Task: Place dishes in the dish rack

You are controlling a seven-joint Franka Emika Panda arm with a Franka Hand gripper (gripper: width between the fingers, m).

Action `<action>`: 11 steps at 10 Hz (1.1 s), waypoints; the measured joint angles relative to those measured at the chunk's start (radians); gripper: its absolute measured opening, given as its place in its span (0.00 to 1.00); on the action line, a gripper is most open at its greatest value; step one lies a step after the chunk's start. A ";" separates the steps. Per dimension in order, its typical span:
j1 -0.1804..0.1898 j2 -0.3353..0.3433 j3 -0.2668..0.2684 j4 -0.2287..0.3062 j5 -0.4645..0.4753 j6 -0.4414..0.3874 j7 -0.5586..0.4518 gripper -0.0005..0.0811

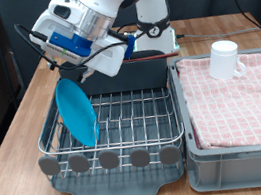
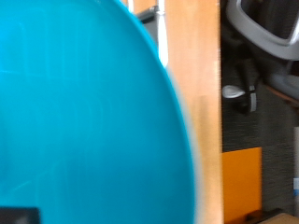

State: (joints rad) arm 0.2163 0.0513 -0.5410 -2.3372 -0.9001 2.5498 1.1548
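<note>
A wooden table (image 1: 17, 117) carries a dark-grey dish rack (image 1: 118, 140) with a silver wire grid, and, just beside it on the exterior view's right, a grey bin (image 1: 243, 149) lined with a pink checked cloth (image 1: 237, 94). The white robot arm (image 1: 104, 6) reaches down over the rack's far left corner. A light-blue plate (image 1: 77, 114) stands on edge in the wire slots, likely so it can drain upright. The gripper (image 1: 65, 70) sits at the plate's top rim; its fingers are opening to release the plate. A white mug (image 1: 225, 58) rests on the cloth, not yet racked.
</note>
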 joint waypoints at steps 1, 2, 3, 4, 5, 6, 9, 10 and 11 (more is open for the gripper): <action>0.000 -0.002 0.002 0.005 0.080 0.002 -0.056 0.80; 0.000 -0.007 0.004 0.011 0.144 0.002 -0.104 0.94; 0.000 -0.016 0.005 0.017 0.218 0.001 -0.156 0.94; 0.000 -0.027 0.006 0.022 0.329 -0.002 -0.234 0.98; 0.001 -0.040 0.007 0.030 0.429 -0.017 -0.313 0.99; 0.002 -0.054 0.009 0.043 0.499 -0.057 -0.370 0.99; 0.007 -0.096 0.016 0.071 0.553 -0.119 -0.465 0.99; 0.007 -0.093 0.016 0.071 0.551 -0.119 -0.458 0.99; 0.008 -0.090 0.017 0.071 0.559 -0.129 -0.462 0.99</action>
State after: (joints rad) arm 0.2239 -0.0388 -0.5241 -2.2660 -0.3414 2.4204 0.6930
